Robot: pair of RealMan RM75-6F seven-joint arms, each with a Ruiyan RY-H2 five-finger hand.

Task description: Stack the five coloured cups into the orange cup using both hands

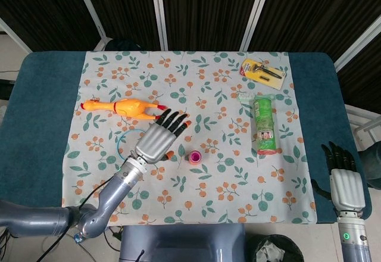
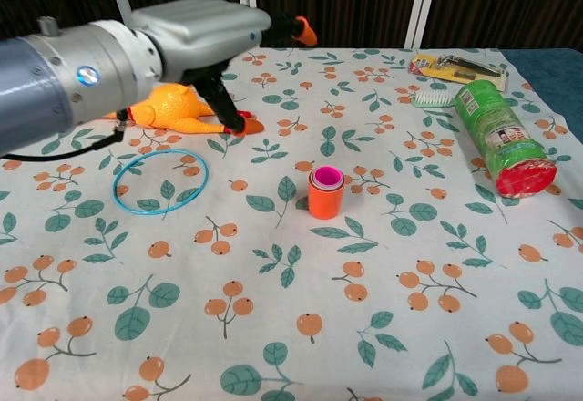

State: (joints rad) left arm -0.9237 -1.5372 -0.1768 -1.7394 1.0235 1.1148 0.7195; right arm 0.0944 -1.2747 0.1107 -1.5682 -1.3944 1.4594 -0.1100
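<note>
The orange cup (image 2: 325,199) stands upright mid-cloth with the other cups nested inside it; the pink cup (image 2: 325,178) is innermost, its rim just above the orange one. From the head view the stack (image 1: 194,156) shows as a small pink and orange circle. My left hand (image 1: 158,140) hovers to the left of the stack, apart from it, fingers spread and empty; in the chest view the left hand (image 2: 205,29) is raised at the upper left. My right hand (image 1: 344,178) stays over the table's right end, fingers extended, holding nothing.
A rubber chicken (image 1: 122,107) lies at the left, a blue ring (image 2: 160,180) in front of it. A green canister (image 2: 496,138) lies on its side at the right. A white brush (image 2: 434,97) and a carded tool pack (image 1: 262,73) sit at the back right.
</note>
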